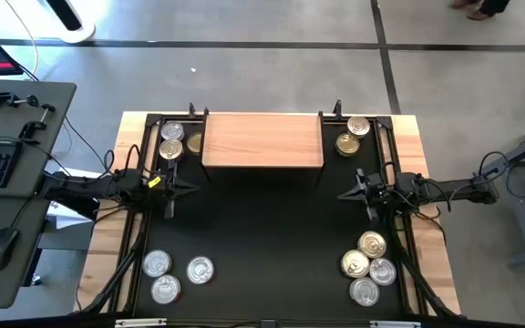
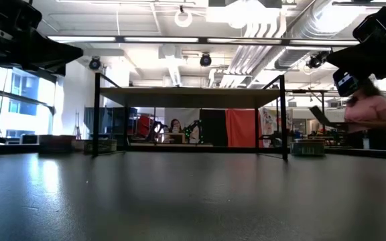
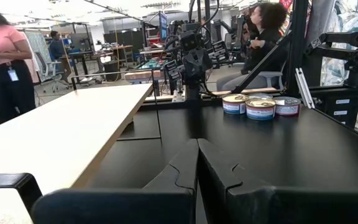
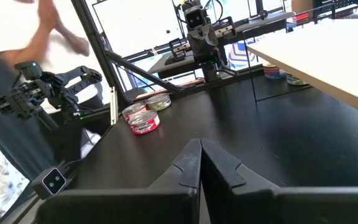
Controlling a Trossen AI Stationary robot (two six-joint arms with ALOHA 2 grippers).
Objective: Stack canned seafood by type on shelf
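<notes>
Along the mat's far edge your shelf stands bare, cans clustered at all four corners. Left gripper and right gripper hover pinched together, empty. Risk: mixing types, since lids look alike from above.

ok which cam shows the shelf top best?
High view: the whole shelf top shows from above, no cans on it. Low view gets only its underside and legs. Both wrist views catch just part of the board.
</notes>
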